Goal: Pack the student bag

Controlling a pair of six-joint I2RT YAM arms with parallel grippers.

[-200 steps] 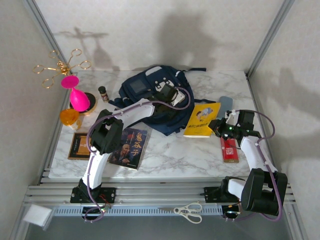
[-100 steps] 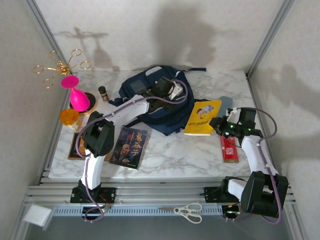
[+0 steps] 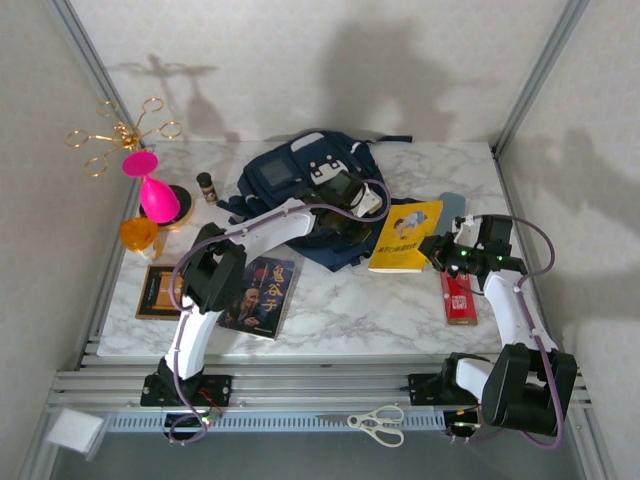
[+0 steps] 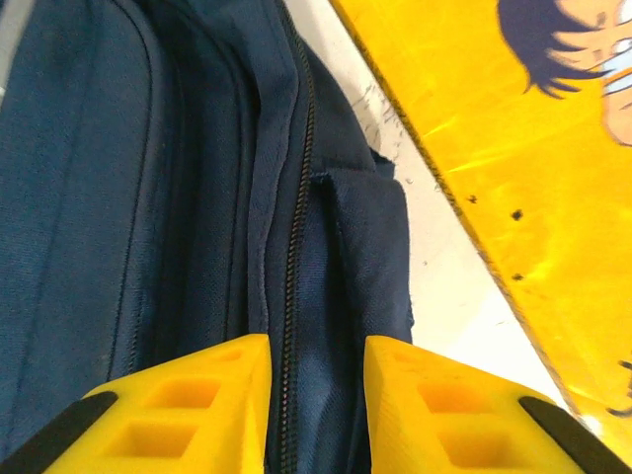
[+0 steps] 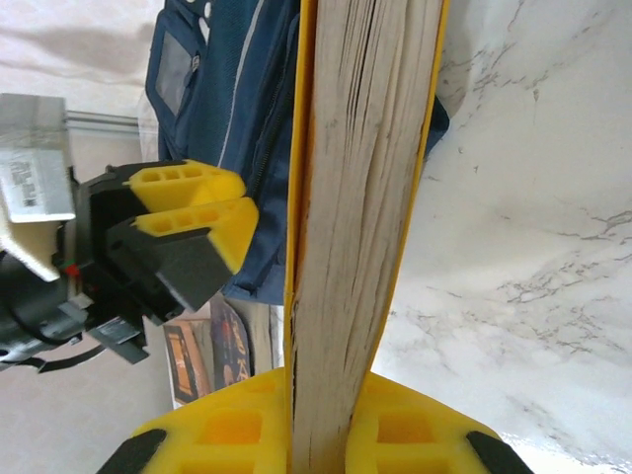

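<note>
Navy fabric with grey patches: one bag (image 3: 290, 180) lies at the back middle of the table (image 3: 350, 310). Two books are clear to see: one yellow book (image 3: 405, 238) just right of the bag, and one dark book (image 3: 262, 293) at the front left. One pair of scissors (image 3: 378, 422) lies on the front rail. The left gripper (image 4: 316, 346) is directly over the right edge of the bag, its jaws a little apart, and the zipper (image 4: 296, 247) runs into the gap between them. The right gripper (image 5: 331, 385) is clamped on the yellow book, close beside the bag.
</note>
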